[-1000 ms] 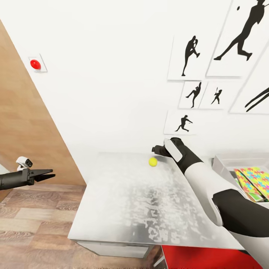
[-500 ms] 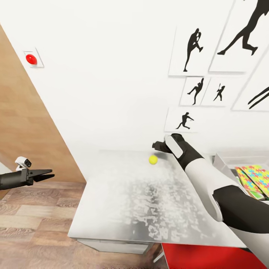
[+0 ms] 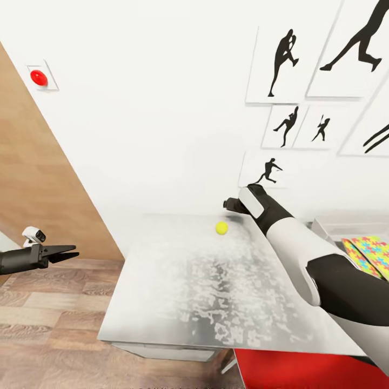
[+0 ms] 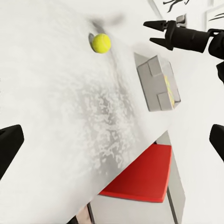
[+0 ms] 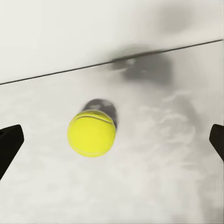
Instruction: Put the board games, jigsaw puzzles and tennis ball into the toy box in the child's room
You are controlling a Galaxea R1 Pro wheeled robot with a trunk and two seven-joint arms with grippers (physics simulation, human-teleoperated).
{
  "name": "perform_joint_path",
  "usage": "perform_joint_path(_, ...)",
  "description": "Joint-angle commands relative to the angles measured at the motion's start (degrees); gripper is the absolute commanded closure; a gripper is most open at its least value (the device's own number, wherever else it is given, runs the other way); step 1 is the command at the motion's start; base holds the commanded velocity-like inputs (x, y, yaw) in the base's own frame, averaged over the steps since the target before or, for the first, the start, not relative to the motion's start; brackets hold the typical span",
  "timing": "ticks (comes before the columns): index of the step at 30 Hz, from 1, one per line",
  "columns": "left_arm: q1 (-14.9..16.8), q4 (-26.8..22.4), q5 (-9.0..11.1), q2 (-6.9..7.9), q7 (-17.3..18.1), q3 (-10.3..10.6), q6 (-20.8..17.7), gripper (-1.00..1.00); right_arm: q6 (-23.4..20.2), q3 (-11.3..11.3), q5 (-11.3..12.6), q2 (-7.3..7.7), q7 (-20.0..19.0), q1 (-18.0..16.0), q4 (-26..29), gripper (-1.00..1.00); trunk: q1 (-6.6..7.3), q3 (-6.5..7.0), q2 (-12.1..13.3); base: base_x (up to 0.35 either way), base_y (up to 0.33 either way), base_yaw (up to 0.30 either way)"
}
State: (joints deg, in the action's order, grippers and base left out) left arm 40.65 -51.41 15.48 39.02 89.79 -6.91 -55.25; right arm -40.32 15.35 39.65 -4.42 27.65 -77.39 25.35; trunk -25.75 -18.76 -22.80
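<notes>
The tennis ball (image 3: 221, 228) lies alone on the white counter (image 3: 216, 302), close to its far edge by the wall. The right hand (image 3: 229, 205) hovers just beyond and a little to the right of the ball, not touching it. In the right wrist view the ball (image 5: 91, 133) sits between the 2 dark fingertips (image 5: 9, 145), which stand wide apart, so this hand is open and holds nothing. The left hand (image 3: 67, 253) hangs over the wood floor (image 3: 48, 319), well to the left of the counter, with its fingers parted and empty. At the right end of the counter stands the grey toy box (image 3: 324, 229), and the jigsaw puzzles (image 3: 373, 254) lie inside it. A red button (image 3: 38, 78) is on the wall, far left.
</notes>
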Motion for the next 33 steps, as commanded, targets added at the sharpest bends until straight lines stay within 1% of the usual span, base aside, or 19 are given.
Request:
perform_joint_path(1, 0.0, 0.0, 0.0, 0.02, 0.2, 0.0, -0.6, -1.0, -0.1, 0.5, 0.6, 0.02, 0.6, -0.1, 0.0, -1.0, -0.03, -0.2, -0.1, 0.0, 0.0, 0.0)
perform_joint_path(11, 0.0, 0.0, 0.0, 0.08, 0.2, 0.0, -0.5, -1.0, 0.1, 0.7, 0.6, -0.07, 0.8, -0.1, -0.2, -1.0, -0.03, -1.15, -0.1, 0.0, 0.0, 0.0)
perform_joint_path(17, 0.0, 0.0, 0.1, 0.15, 0.2, -0.1, 0.9, -1.0, 0.1, 0.7, 0.6, -0.25, 0.8, -0.1, -0.2, -1.0, -0.03, -1.71, -0.1, 0.0, 0.0, 0.0)
perform_joint_path(26, 0.0, 0.0, 0.1, 0.17, 0.2, -0.1, 1.3, -1.0, 0.1, 0.7, 0.5, -0.32, 0.8, -0.1, -0.2, -1.0, -0.03, -2.56, -0.1, 0.0, 0.003, 0.0)
perform_joint_path(33, 0.0, 0.0, 0.1, 0.18, 0.2, -0.1, 1.3, -1.0, 0.1, 0.7, 0.5, -0.27, 0.8, -0.1, -0.2, -1.0, -0.03, -3.22, -0.1, 0.0, 0.125, 0.0)
